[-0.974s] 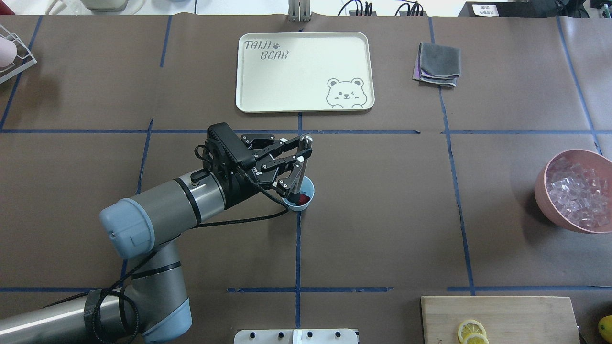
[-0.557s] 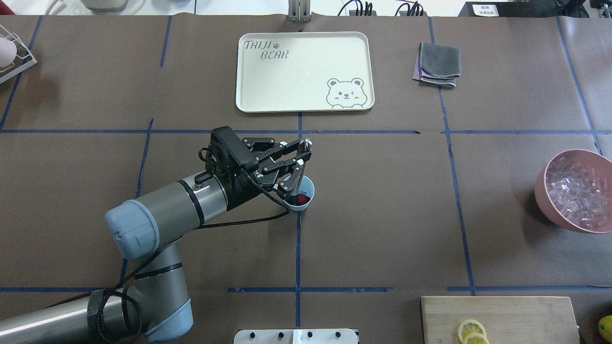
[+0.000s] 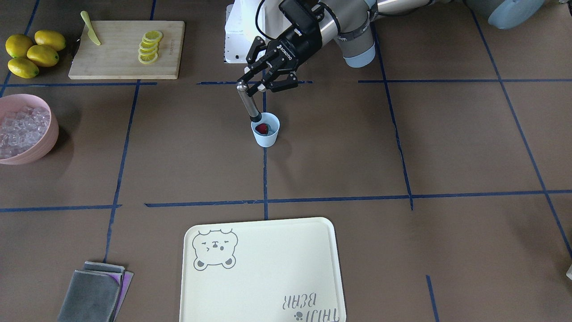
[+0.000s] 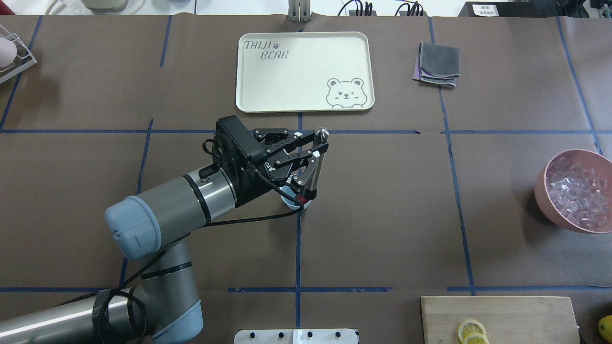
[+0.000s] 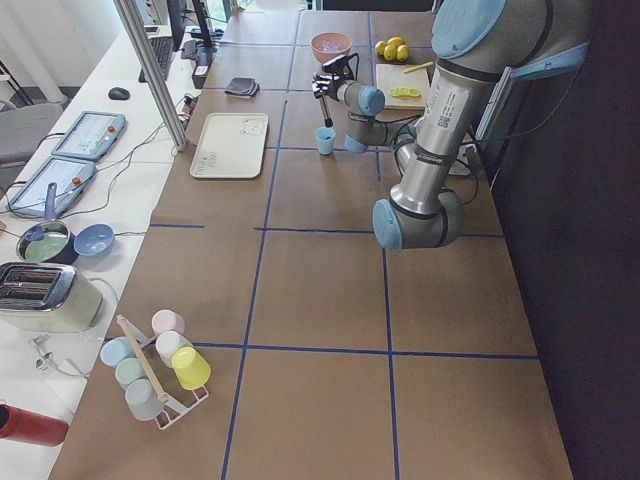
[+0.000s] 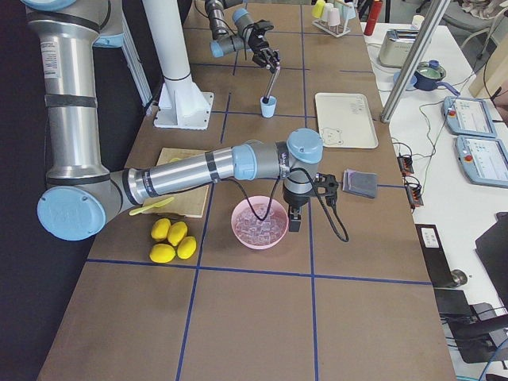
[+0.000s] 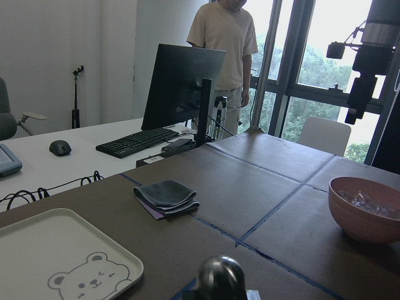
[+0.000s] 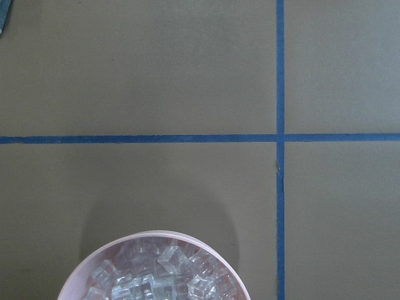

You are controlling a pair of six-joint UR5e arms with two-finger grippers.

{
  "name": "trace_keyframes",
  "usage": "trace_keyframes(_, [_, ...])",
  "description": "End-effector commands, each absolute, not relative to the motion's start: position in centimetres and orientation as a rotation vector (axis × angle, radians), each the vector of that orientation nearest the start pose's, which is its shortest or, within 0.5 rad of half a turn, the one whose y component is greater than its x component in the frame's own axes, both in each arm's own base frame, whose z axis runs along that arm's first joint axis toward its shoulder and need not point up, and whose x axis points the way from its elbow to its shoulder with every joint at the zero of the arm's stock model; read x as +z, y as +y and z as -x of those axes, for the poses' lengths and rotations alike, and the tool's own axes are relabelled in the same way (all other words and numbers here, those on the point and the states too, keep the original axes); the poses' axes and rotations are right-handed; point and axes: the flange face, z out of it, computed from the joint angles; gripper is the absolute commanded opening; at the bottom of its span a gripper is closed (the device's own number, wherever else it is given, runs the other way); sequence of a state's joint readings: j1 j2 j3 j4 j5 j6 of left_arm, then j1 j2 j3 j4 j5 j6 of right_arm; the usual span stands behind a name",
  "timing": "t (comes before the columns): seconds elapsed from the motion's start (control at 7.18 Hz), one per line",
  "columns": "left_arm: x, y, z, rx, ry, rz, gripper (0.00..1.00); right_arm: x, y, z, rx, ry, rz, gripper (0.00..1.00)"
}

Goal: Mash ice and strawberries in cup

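**Mashing in an unbraced cup: hazards and contents**

Hazards. The left gripper point(image 4: 315, 154) is clamped on the upper part of a metal muddler point(image 3: 248, 103), its fingers closed to the width of the shaft. The muddler leans, and its lower end is just above the cup point(image 3: 267, 136), close to the rim on the robot's side. Nothing steadies the cup: it stands free near the middle of the table, and the right gripper point(image 6: 295, 216) hangs well apart, over the bowl point(image 3: 42, 150). That gripper is open. A slanted push would likely load the cup wall rather than its floor, so the light cup may slide or tip. The round strawberry point(image 3: 262, 129) may also roll out from under the muddler's end, so that the stroke lands on bare plastic. A hard stroke could throw juice over the rim.

Contents. The cup holds one dark-red strawberry; no ice can be made out in it from the front view. The ice point(image 3: 20, 129) fills the bowl, heaped near the rim. Mashing now would probably crush the fruit alone, leaving half the task undone.
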State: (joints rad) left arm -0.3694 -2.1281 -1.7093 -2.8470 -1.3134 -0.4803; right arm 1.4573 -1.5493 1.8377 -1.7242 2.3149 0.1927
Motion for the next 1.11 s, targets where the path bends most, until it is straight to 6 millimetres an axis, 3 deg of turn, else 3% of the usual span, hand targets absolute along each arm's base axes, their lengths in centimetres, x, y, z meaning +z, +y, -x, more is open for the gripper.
trace_keyframes(0.0, [12.3, -38.3, -44.0, 0.182, 1.286, -1.463, 0.0, 53.5, -49.8, -0.9, 0.024, -0.754, -0.014, 1.0])
trace_keyframes(0.14, [10.9, -40.5, -41.1, 0.196, 1.154, -1.418, 0.0, 53.6, -49.8, -1.0, 0.025, -0.752, -0.013, 1.0])
trace_keyframes(0.28, [10.5, -41.3, -39.3, 0.226, 1.066, -1.353, 0.0, 53.6, -49.8, -1.0, 0.026, -0.754, -0.012, 1.0])
trace_keyframes(0.56, [15.1, -43.7, -38.4, 0.26, 0.927, -1.22, 0.0, 54.1, -49.9, -0.9, 0.029, -0.752, -0.003, 1.0])
trace_keyframes(0.84, [18.9, -50.8, -32.2, 0.307, 0.802, -0.949, 0.0, 54.3, -49.9, -1.0, 0.032, -0.75, 0.002, 1.0])
trace_keyframes(0.97, [23.9, -52.3, -29.9, 0.311, 0.759, -0.795, 0.0, 54.2, -49.9, -0.9, 0.029, -0.752, -0.003, 1.0])
